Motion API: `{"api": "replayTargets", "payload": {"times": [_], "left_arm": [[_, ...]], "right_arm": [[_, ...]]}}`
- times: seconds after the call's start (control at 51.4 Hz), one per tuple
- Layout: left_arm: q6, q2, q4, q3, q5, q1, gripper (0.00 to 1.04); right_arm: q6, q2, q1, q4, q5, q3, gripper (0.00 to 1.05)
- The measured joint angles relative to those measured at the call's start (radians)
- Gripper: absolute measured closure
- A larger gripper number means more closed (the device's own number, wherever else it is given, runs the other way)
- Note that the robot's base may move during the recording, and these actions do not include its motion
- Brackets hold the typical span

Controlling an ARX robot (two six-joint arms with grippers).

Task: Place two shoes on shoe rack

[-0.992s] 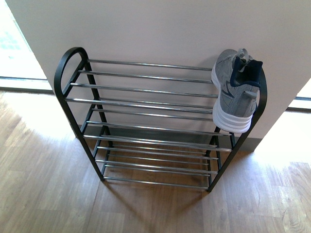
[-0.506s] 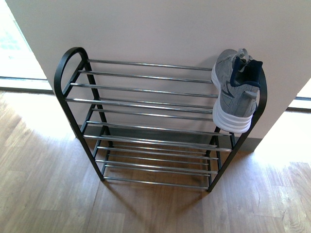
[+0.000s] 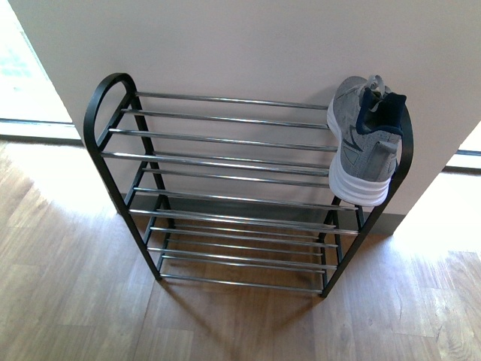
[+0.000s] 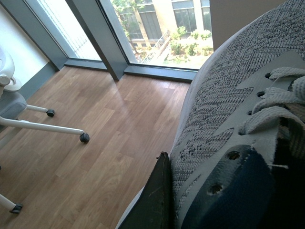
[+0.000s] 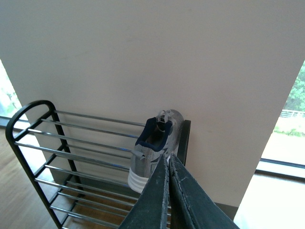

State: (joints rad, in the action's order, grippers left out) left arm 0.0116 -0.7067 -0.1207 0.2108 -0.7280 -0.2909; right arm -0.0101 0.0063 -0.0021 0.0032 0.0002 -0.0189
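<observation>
The shoe rack [image 3: 225,162] stands against a white wall, its black frame carrying chrome rods. One grey knit sneaker [image 3: 364,143] lies on the top tier at the right end, with its white sole facing the front. Neither arm shows in the front view. A second grey knit sneaker [image 4: 224,109] fills the left wrist view, and my left gripper [image 4: 190,191] is shut on it; only one black finger [image 4: 155,200] shows, pressed to its side. My right gripper [image 5: 167,160] is shut and holds nothing. It hangs in front of the racked sneaker [image 5: 152,148] and the rack [image 5: 71,143].
Wooden floor [image 3: 75,301] lies in front of the rack. The white wall [image 3: 248,45] rises right behind it, with bright windows on both sides. In the left wrist view a white office chair base [image 4: 33,125] with castors stands on the floor near tall windows [image 4: 157,24].
</observation>
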Motion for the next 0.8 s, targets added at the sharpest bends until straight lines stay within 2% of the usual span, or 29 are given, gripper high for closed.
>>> {"api": "replayTargets", "payload": {"times": [0.097,0.233,0.428,0.467,0.486,0.564,0.642,0.798], "left_arm": [[0.0,0.0,0.0,0.0,0.002,0.0,1.03],[0.0,0.0,0.0,0.0,0.002,0.0,1.03],[-0.011,0.0,0.004,0.0,0.013,0.001,1.03],[-0.034,0.005,0.023,0.003,0.045,0.006,1.03],[-0.067,0.007,0.053,0.008,0.082,0.013,1.03],[-0.25,0.001,0.174,0.045,0.262,0.053,1.03],[-0.44,-0.077,0.158,0.102,0.425,0.08,1.03],[-0.572,-0.37,-0.011,0.267,0.607,0.069,1.03]], "right_arm": [[0.0,0.0,0.0,0.0,0.0,0.0,1.02],[0.0,0.0,0.0,0.0,0.0,0.0,0.83],[0.0,0.0,0.0,0.0,0.0,0.0,0.48],[0.0,0.0,0.0,0.0,0.0,0.0,0.41],[0.0,0.0,0.0,0.0,0.0,0.0,0.4],[0.0,0.0,0.0,0.0,0.0,0.0,0.22],[0.001,0.0,0.0,0.0,0.0,0.0,0.08],[0.0,0.0,0.0,0.0,0.0,0.0,0.09]]}}
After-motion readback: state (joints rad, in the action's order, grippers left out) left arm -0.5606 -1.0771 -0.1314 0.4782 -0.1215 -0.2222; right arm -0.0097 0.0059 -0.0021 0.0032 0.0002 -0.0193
